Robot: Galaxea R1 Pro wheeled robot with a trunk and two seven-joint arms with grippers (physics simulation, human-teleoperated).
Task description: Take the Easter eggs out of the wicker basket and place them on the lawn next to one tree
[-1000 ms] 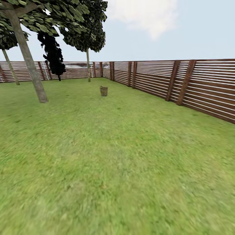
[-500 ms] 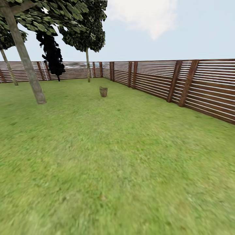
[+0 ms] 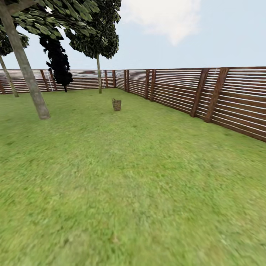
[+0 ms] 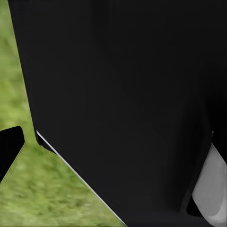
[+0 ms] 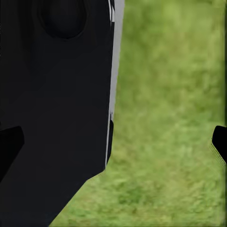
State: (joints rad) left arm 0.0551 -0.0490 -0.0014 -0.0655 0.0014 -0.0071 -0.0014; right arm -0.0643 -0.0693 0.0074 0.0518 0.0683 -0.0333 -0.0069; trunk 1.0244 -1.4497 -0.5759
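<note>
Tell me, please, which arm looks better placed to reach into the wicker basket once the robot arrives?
Too early to favour left or right. The wicker basket stands far ahead on the lawn, roughly centred in the head view, away from the trees, well beyond either arm's reach. Each wrist view shows dark robot body over grass.

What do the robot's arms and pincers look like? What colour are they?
The right pincer has black, blocky fingertips with slanted ends. The left fingertip looks the same. Next to them is a big, smooth black robot part with a thin pale edge, and a rounded light grey piece.
</note>
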